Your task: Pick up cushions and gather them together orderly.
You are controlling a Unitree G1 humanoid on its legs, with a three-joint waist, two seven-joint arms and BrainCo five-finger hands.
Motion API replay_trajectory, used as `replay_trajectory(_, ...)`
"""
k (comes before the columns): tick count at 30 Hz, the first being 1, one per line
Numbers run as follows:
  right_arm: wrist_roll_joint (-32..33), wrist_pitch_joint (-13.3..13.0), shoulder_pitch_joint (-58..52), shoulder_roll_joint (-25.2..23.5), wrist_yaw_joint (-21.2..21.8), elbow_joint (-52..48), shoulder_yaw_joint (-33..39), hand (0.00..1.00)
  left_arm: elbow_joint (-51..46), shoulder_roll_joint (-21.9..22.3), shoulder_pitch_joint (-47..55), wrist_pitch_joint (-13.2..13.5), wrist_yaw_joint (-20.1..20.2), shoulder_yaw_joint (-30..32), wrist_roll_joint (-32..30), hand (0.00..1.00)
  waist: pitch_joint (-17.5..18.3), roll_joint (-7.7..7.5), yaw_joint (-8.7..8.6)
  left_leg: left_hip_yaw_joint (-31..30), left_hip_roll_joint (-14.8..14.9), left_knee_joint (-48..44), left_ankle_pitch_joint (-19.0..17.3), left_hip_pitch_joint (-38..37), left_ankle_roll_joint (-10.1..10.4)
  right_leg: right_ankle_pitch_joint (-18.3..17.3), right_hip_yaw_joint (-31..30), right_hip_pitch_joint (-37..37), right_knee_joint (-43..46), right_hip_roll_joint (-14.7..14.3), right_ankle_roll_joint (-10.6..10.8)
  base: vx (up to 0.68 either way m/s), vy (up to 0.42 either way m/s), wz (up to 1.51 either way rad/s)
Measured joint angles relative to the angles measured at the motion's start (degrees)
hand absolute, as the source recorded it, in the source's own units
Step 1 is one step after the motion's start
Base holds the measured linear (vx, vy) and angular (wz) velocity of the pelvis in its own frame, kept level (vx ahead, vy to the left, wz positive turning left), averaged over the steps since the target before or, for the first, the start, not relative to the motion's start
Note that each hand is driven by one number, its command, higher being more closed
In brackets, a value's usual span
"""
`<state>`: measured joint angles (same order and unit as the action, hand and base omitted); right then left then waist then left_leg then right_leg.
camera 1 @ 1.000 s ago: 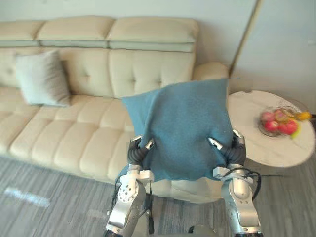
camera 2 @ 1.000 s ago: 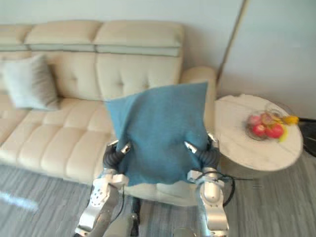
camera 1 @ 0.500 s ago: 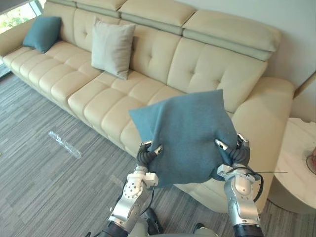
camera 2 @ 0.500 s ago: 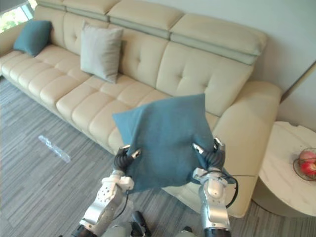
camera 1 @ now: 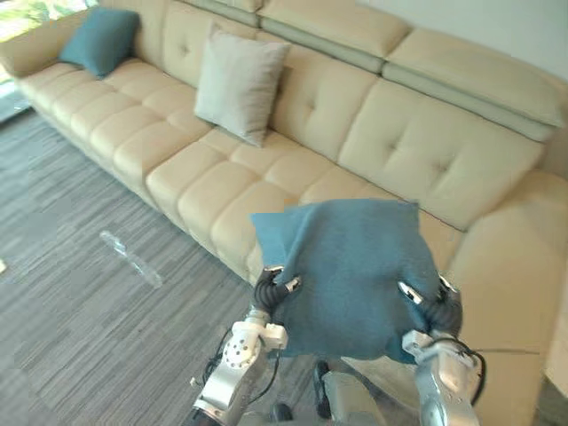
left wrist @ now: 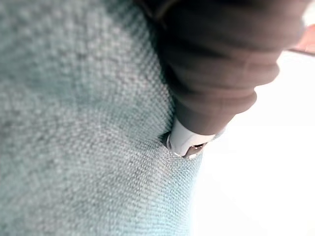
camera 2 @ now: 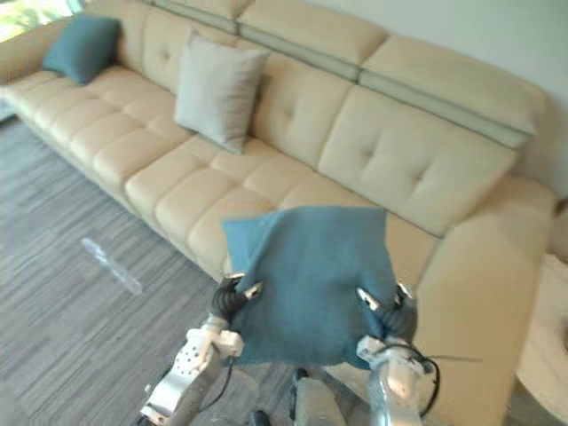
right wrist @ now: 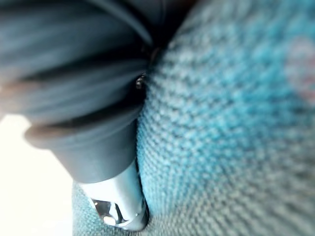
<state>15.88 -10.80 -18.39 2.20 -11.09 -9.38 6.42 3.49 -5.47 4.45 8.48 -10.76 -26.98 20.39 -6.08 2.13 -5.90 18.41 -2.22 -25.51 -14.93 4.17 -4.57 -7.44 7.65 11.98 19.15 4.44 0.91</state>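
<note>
Left eye view showed the blue cushion (camera 1: 351, 266) held up off the sofa (camera 1: 417, 151), in front of its seat near the right-hand end. The left hand (camera 1: 269, 291) pinched the cushion's lower left edge and the right hand (camera 1: 437, 311) its lower right edge. Each thumb lay on the near face, and the other fingers were hidden behind the fabric. In both wrist views a silver digit pressed into the blue weave, so each hand was clamped on the cushion. The cushion hung nearly flat and slightly tilted, facing the camera. A grey cushion (camera 1: 240, 84) leaned upright against the backrest further left. A small teal cushion (camera 1: 99, 40) sat at the far left end, well apart from it. Grey striped floor (camera 1: 71, 311) lay before the sofa.
</note>
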Motion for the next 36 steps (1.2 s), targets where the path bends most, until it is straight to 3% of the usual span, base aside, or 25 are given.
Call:
replay_trajectory(1,0.1,0.0,-1.6,0.1,0.0,-3.1,-0.1,1.0,-1.6,0.2,1.2,0.0,0.1,0.0,0.0,1.0,0.0,0.07,0.52,2.3,3.5,-14.7,1.5,4.1,3.1,-0.1,-0.1,-4.6,-2.5,0.6,-0.1,0.37,0.05,0.23)
replay_trajectory(3,0.3,-0.5,-2.6,0.0,0.0,-6.0,-0.1,1.0,-4.8,0.2,3.3,0.1,1.2,0.0,0.0,1.0,0.6,-0.32,2.64,3.9,8.5,-22.9,-0.9,7.9,2.3,-0.1,-2.4,-8.2,-5.1,0.9,-0.2,0.36,0.1,-0.32)
replay_trajectory(4,0.4,-1.3,-2.2,0.1,0.0,-7.4,-0.1,1.0,-6.6,0.5,3.7,0.3,1.3,0.0,0.0,1.0,0.7,-0.25,3.61,2.8,12.1,-23.4,-2.6,10.9,3.7,-0.1,-3.7,-9.5,-5.6,1.7,-0.2,0.39,0.177,-0.5)
replay_trajectory(6,0.5,-1.6,-1.0,0.0,0.0,-7.4,-0.1,1.0,-7.5,1.1,3.5,0.7,1.3,0.3,0.0,1.0,0.6,-0.46,3.92,1.1,14.3,-19.0,-3.1,13.6,4.7,-0.1,-5.2,-10.1,-5.4,3.2,-0.1,0.28,0.237,-0.34)
replay_trajectory(7,0.5,-1.6,-0.2,0.0,-0.1,-7.3,-0.1,1.0,-8.0,1.4,3.5,0.8,1.3,0.5,0.0,1.0,0.6,-0.52,4.3,-1.0,14.6,-10.8,-1.8,13.5,5.6,-0.2,-6.3,-10.0,-4.6,4.4,0.0,0.25,0.376,-0.69)
replay_trajectory(8,0.4,-1.9,0.3,0.3,-0.1,-7.6,-0.1,1.0,-9.1,2.3,4.1,0.8,1.3,0.8,0.0,1.0,1.3,1.01,5.08,-5.5,14.7,5.7,8.4,9.8,7.0,-2.1,-8.5,-9.9,-3.3,4.4,3.0,0.24,0.42,-0.89)
replay_trajectory(9,0.4,-2.1,0.7,0.2,0.0,-6.7,-0.3,1.0,-9.5,2.1,4.5,1.0,1.3,1.2,0.0,1.0,1.3,0.26,5.38,-6.4,14.4,6.4,10.1,8.8,11.3,-3.9,-10.1,-10.0,-3.2,5.3,5.9,0.21,0.383,-1.0)
replay_trajectory(10,0.4,-1.6,0.8,-1.8,0.0,-4.8,-1.1,1.0,-9.4,1.6,5.2,1.0,1.0,2.1,0.0,1.0,2.0,-1.78,5.19,-5.7,13.0,4.5,8.5,8.7,10.5,-4.1,-11.7,-9.8,-3.6,6.6,6.4,0.15,0.25,-0.56)
replay_trajectory(12,0.3,-1.6,0.3,-4.2,-0.1,-4.7,-1.1,1.0,-9.3,1.2,5.3,1.0,1.0,2.2,0.0,1.0,2.1,-3.24,4.76,-4.5,12.7,3.1,7.7,9.1,9.5,-3.9,-12.2,-9.3,-3.7,5.9,6.2,0.15,0.212,-0.32)
replay_trajectory(17,-0.1,-1.4,-0.5,-4.4,0.0,-4.6,-1.0,1.0,-8.9,0.6,5.5,0.7,1.0,1.9,0.0,1.0,2.8,-4.54,4.83,-0.2,12.7,3.1,5.6,7.1,9.4,-1.9,-16.4,-8.9,-5.8,6.2,6.7,0.06,0.105,-0.43)
replay_trajectory(31,-0.2,-0.1,-0.5,-3.3,0.5,3.8,0.0,1.0,-3.9,-0.1,5.3,-0.1,1.0,0.2,-0.1,1.0,4.6,-4.73,3.69,5.9,11.3,13.3,6.7,-0.2,9.5,6.8,-24.9,-6.7,-11.1,5.0,7.2,-0.02,0.016,-0.42)
replay_trajectory(36,-0.3,-0.1,0.0,-3.3,1.2,3.9,-0.7,1.0,-3.9,-0.1,5.3,-0.1,1.0,1.6,-0.1,1.0,4.5,-4.65,3.92,10.6,12.6,12.0,5.6,-1.0,9.3,8.7,-26.3,0.4,-2.7,2.2,8.3,-0.01,0.031,-0.67)
